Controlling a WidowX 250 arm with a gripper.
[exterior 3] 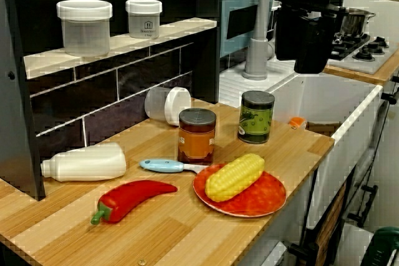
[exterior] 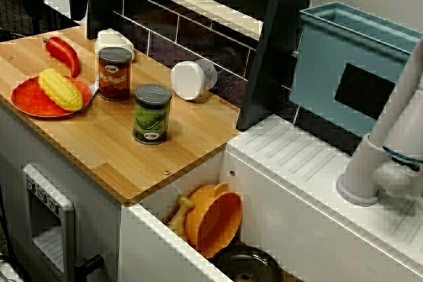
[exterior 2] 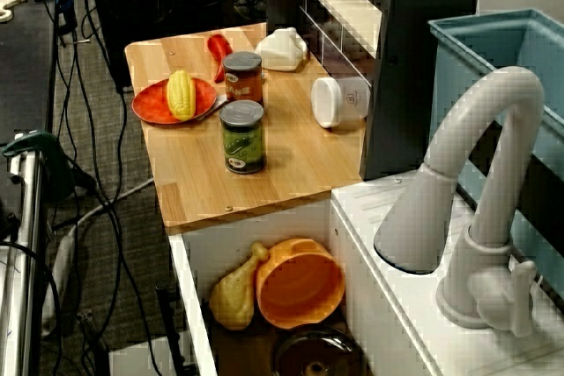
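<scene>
Your gripper [exterior 3: 310, 63] is open; nearby green can [exterior 3: 257, 116] looks rigid, slick, light, so grip it mid-body.

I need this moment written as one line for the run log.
gripper: past left end of counter, open | nearest: red pepper | counter: brown can, corn on red plate, green can

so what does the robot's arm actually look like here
The view from the side shows it best: the arm is a blocky, matt black mass at the top edge, narrowing in a step to its lower end. No cables, labels or markings can be made out, but its two fingers show apart, with a gap between them.
</scene>
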